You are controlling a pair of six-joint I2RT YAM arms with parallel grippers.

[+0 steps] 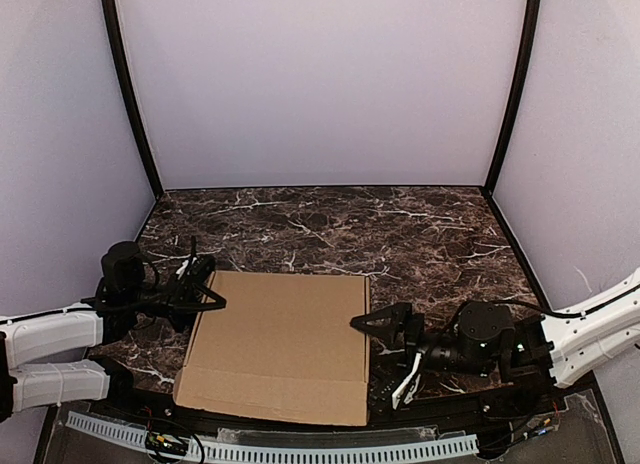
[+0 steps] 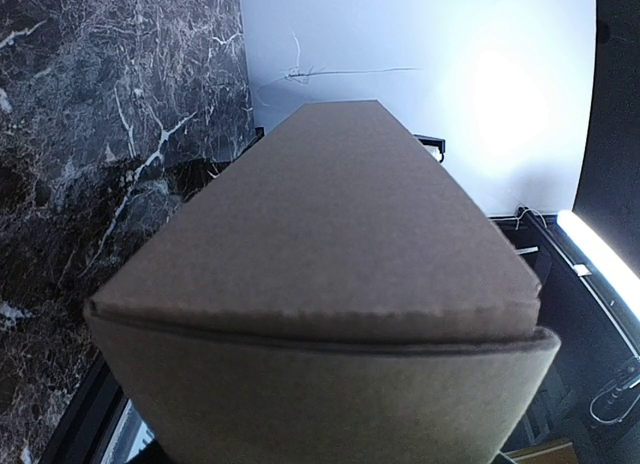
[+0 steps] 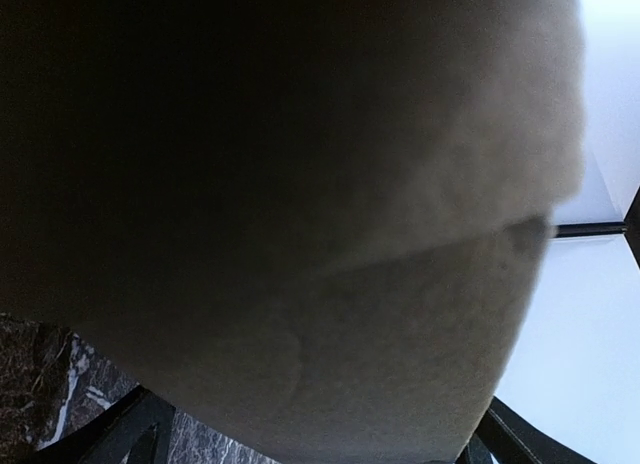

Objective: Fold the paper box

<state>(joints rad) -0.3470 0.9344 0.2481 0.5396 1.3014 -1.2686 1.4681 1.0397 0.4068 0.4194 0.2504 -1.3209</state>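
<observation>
Right, plain brown paper box [image 1: 275, 346] is held up closed above the marble tabletop [image 1: 400, 224], between both hands. Right hand [image 1: 382, 356] is spread wide just beside its right edge. Left hand [image 1: 212, 286] sits at the far-left corner, and I can't tell its grip.

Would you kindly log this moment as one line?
paper box: closed, held up | left gripper: at left edge, grip can't be told | right gripper: open, at right edge

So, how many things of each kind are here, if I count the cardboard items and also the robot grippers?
paper box, brown cardboard: 1
grippers: 2, the left gripper and the right gripper
Total: 3
</observation>
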